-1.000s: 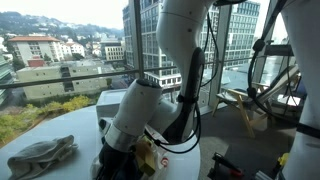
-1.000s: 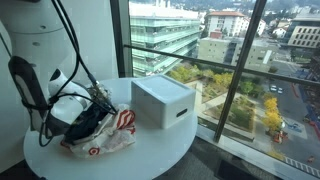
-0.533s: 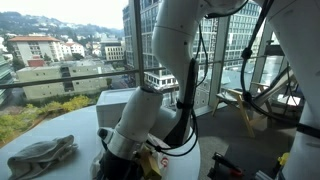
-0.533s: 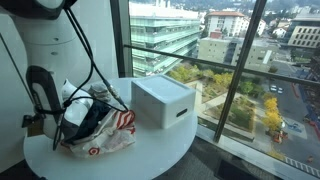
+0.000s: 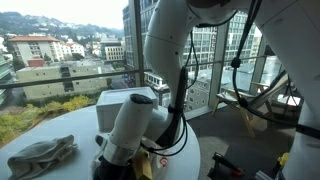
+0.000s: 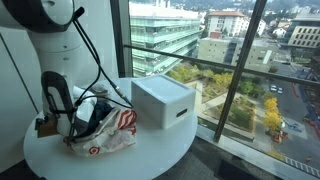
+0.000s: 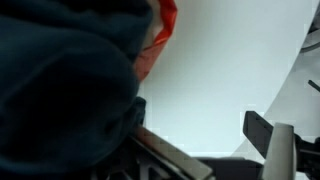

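My gripper (image 7: pixel 205 142) is open, with only bare white tabletop between its dark fingers (image 7: pixel 262 130). It hangs low over the round white table (image 6: pixel 150 160), at the edge of a pile. That pile is a dark cloth (image 6: pixel 88 118) lying on a crumpled red and white plastic bag (image 6: pixel 112 135). In the wrist view the dark cloth (image 7: pixel 60 90) fills the left side and touches or covers the left finger. A strip of the red bag (image 7: pixel 166 22) shows above it. In both exterior views the gripper (image 6: pixel 48 124) (image 5: pixel 112 163) sits beside the pile and holds nothing.
A white box (image 6: pixel 162 101) (image 5: pixel 127 99) stands on the table toward the window. A grey cloth (image 5: pixel 41 155) lies apart near the table's edge. Glass walls (image 6: pixel 230 70) surround the table, and the arm's cables (image 6: pixel 85 60) loop above the pile.
The wrist has sunk closer to the table beside the pile. The jaws stayed open and the pile has not moved.
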Available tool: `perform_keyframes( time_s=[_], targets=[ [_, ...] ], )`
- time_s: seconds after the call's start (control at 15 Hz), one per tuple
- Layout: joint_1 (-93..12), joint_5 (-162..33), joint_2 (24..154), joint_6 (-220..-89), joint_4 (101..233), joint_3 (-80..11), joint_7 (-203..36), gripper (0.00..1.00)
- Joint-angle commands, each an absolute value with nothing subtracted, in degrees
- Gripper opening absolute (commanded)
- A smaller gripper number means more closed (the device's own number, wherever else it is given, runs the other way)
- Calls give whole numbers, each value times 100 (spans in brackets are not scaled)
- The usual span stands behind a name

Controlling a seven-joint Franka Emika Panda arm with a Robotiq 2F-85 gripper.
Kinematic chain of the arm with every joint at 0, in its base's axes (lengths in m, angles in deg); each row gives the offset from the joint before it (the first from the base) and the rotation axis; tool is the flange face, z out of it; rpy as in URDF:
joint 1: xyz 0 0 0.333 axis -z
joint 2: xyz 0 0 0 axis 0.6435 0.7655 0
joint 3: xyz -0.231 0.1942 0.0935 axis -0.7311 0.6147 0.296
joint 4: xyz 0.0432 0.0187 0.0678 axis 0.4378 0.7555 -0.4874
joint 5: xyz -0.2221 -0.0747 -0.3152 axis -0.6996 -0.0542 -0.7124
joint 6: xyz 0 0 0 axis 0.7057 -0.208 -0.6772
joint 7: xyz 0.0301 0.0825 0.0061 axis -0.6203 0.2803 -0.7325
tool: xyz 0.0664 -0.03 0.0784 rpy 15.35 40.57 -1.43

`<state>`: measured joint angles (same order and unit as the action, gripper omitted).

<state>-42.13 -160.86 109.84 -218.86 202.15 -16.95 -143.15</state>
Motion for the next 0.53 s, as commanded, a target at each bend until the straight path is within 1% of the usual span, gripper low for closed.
perform_keyframes(
  time_s=[0.0,0.07,0.13,0.47],
  targets=[
    [-4335,-15881,10497,-20969,20112,-1647,-14336,100],
    [-4477,-14929,10259,-20740,20400,-1762,-13440,100],
    [-4412,-15631,10141,-20417,20204,-1606,-14278,100],
    [-4637,-15367,9599,-19326,20650,-1578,-14374,100]
  ],
)
